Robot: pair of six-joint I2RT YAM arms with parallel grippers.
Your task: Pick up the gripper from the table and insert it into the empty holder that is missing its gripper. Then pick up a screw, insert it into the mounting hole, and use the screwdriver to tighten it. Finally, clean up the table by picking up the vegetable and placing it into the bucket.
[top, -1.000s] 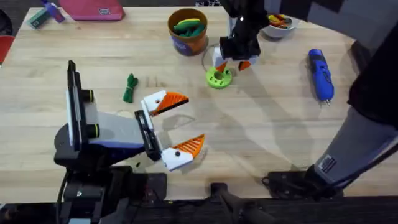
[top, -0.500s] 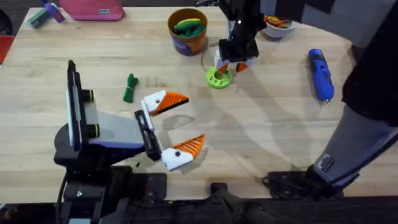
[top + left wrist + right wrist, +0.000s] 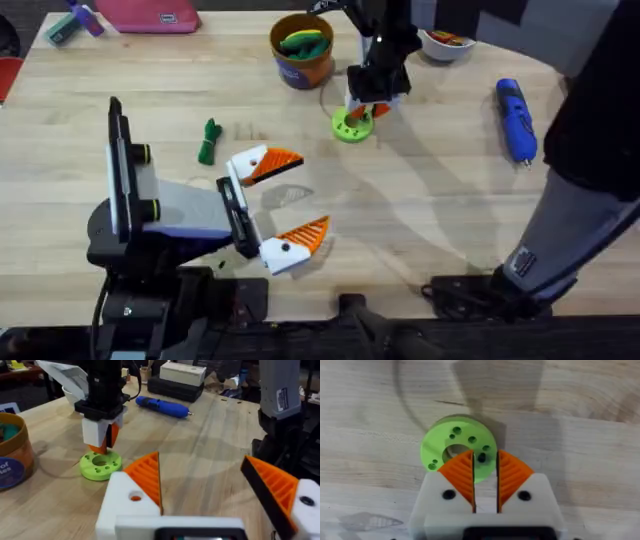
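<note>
the right gripper [image 3: 485,477] hangs just above the lime green holder [image 3: 451,442], jaws narrowed on what seems a thin dark piece, likely lining it up with a small hole beside the central opening. the left gripper [image 3: 287,198] waits wide open, well apart.

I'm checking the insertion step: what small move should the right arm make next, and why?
Probably ease the right gripper straight down, keeping over the small hole beside the holder's central opening. Its pads are nearly shut, with a dark sliver between them, and sit at the opening's rim just above the holder. I cannot tell whether that sliver is the loose piece.
</note>
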